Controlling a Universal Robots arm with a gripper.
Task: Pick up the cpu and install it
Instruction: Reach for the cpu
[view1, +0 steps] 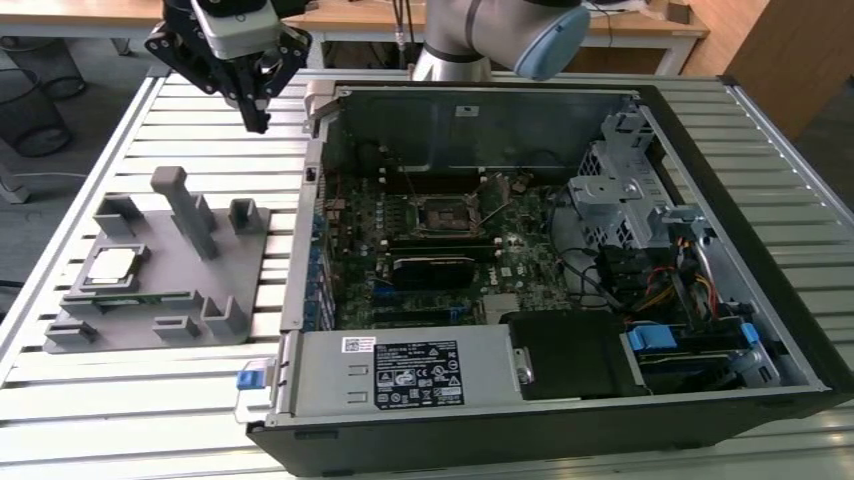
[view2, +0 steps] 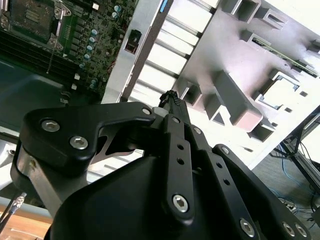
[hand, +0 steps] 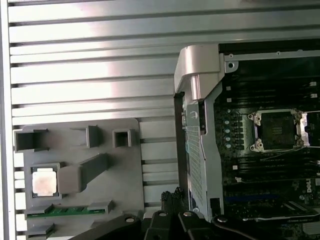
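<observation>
- Grey plastic tray (view1: 160, 270) lies nearest you, at the exterior view's left on the slatted table (view1: 200, 140), beside the open computer case (view1: 774, 250).
- Your cpu (view1: 111, 265) lies flat in a tray pocket, metal top up. It is square, so it has no long axis, and its edges run parallel to the tray's sides. A green memory stick (view1: 127, 297) lies just beside it.
- Farther back, the socket (view1: 441, 213) sits on the board inside the case.
- Farthest, the gripper (view1: 254, 122) hangs over the table beyond the tray, fingers pressed together on nothing, tips down, well apart from the cpu.
</observation>
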